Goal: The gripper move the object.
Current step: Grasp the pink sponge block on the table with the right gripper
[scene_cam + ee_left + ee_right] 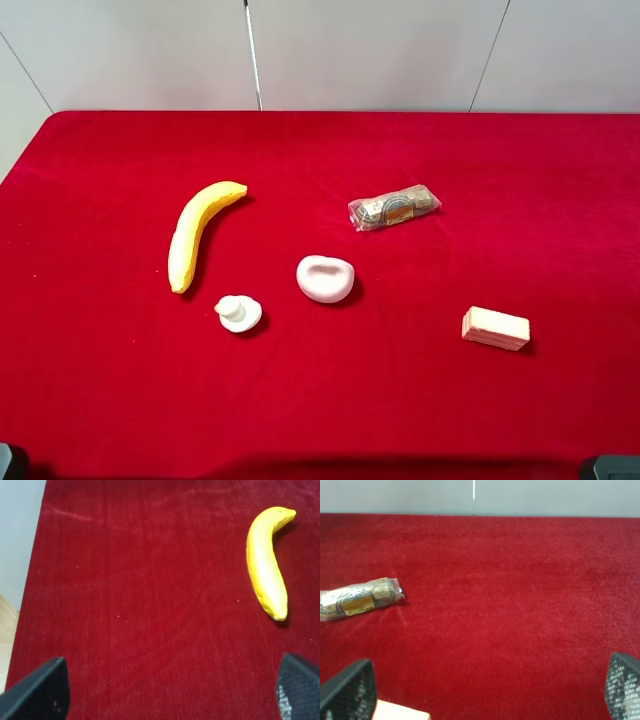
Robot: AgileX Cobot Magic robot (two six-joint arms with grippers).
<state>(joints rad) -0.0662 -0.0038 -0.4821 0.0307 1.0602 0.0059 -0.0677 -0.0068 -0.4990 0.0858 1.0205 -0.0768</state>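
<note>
The object [495, 328], a small pale pink-and-cream layered block, lies flat on the red cloth at the front right. In the right wrist view only its corner [400, 712] shows, beside one finger. My right gripper [485, 700] is open above the cloth with nothing between its mesh-patterned fingers [347, 692]. It sits just short of the block. My left gripper [167, 700] is also open and empty, over bare cloth, with the banana [267, 562] ahead of it and to one side. In the high view only dark bits of the arms show at the bottom corners.
A yellow banana [198, 232] lies at the left. A clear-wrapped brownish snack packet [394, 207] lies at the back centre-right. A white bowl-like piece [325, 277] and a small white knobbed piece [238, 312] sit mid-table. The table's back edge meets a pale wall.
</note>
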